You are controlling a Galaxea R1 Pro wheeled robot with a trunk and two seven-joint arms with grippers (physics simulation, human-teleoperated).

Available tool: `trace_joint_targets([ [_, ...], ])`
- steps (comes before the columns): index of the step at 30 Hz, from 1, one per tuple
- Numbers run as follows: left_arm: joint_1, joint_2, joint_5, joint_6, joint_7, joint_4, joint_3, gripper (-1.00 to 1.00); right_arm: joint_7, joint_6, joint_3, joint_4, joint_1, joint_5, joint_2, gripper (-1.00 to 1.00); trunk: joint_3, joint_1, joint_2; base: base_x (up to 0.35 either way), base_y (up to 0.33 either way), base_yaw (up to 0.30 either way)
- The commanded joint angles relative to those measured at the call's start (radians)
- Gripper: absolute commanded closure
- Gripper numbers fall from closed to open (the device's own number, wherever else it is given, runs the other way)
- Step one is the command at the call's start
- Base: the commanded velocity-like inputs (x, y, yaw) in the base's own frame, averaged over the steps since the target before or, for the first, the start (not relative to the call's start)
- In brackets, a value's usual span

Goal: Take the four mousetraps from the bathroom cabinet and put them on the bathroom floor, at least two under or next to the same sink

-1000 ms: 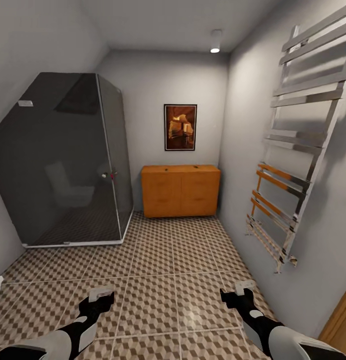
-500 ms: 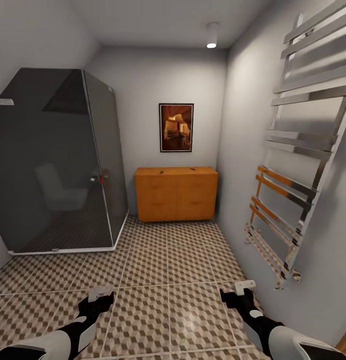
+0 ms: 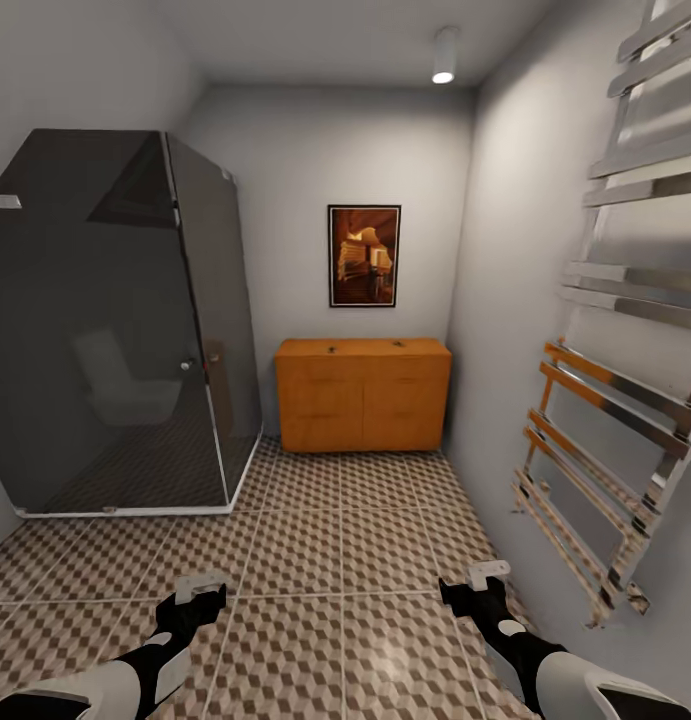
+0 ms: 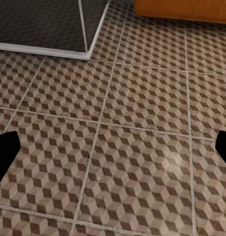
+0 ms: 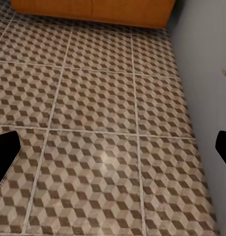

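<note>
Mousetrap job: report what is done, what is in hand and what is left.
Done: the robot is in the bathroom, facing the cabinet across the bathroom floor. In hand: nothing; the left gripper and right gripper are open and empty, low over the tiles. Left: nearly everything. Small dark items sit on the cabinet top, too small to identify. No trap lies on the floor.

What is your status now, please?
Left tool open, right tool open, both empty. Cabinet ahead, closed. Bathroom floor between has nothing in the way.
</note>
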Motion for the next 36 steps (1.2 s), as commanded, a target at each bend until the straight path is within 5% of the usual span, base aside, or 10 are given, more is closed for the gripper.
trace_joint_targets([
  [1, -0.001, -0.001, 0.005, -0.006, 0.002, 0.004, -0.009, -1.0, -0.003, -0.003, -0.008, 0.001, 0.0, 0.01, 0.0, -1.0, 0.0, 0.001, -0.001, 0.331, -0.001, 0.241],
  [36, -0.001, -0.002, 0.005, -0.006, 0.009, 0.004, -0.009, -1.0, -0.001, -0.001, -0.008, 0.004, 0.0, 0.006, -0.002, -1.0, 0.0, 0.001, -0.001, 0.331, -0.043, 0.031],
])
